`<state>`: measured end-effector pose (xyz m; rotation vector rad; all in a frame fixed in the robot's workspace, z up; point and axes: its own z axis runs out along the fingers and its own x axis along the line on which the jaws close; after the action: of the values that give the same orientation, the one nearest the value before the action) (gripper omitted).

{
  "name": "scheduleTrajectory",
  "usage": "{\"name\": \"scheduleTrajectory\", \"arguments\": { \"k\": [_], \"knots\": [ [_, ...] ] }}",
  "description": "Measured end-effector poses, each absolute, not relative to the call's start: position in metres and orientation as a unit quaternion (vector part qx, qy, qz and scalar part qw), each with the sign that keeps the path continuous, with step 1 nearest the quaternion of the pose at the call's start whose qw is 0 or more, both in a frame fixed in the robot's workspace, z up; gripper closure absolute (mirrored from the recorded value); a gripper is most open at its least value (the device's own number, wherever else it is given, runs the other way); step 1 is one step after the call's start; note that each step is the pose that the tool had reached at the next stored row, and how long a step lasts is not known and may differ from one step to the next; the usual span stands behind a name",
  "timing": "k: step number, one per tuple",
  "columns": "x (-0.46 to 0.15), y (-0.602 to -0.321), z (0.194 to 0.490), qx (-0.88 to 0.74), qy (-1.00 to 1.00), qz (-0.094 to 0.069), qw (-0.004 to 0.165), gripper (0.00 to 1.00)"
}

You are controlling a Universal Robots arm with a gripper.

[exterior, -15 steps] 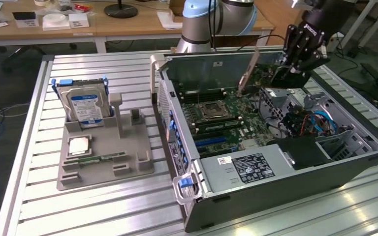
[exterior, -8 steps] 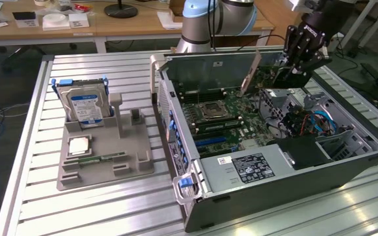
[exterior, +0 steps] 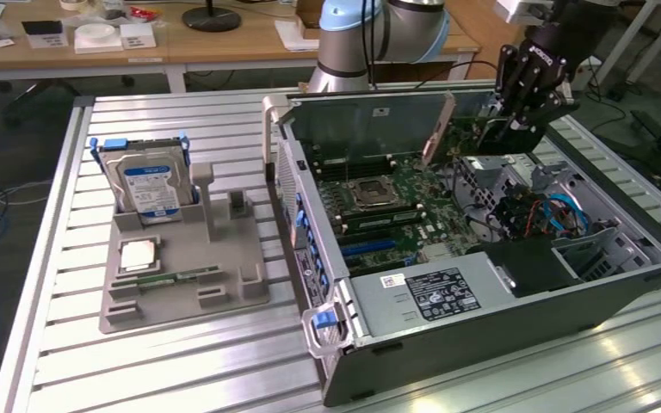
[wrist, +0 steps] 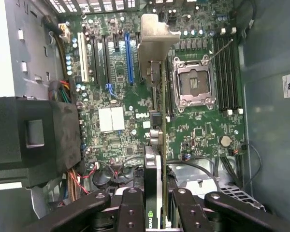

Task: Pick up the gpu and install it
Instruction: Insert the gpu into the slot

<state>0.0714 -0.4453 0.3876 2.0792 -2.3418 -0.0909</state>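
Near end of the gpu (wrist: 153, 164) is cut off; it is clamped edge-on between the fingers (wrist: 130, 210) of the gripper (wrist: 154, 208), over the motherboard (wrist: 116, 96).

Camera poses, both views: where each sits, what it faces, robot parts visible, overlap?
Exterior view: off-arm, high, looking down on the open PC case; arm and pincer show.
Wrist view: on the wrist, facing down at the motherboard; pincer shut on the gpu shows.
Shared: motherboard, CPU socket, pincer.
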Motion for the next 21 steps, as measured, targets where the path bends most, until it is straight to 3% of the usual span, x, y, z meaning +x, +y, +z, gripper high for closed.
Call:
{"name": "scheduleTrajectory", "arguments": {
  "k": [21],
  "knots": [
    [0.053,-0.445,0.386,0.678,-0.735,-0.023,-0.002,0.73]
  ]
}}
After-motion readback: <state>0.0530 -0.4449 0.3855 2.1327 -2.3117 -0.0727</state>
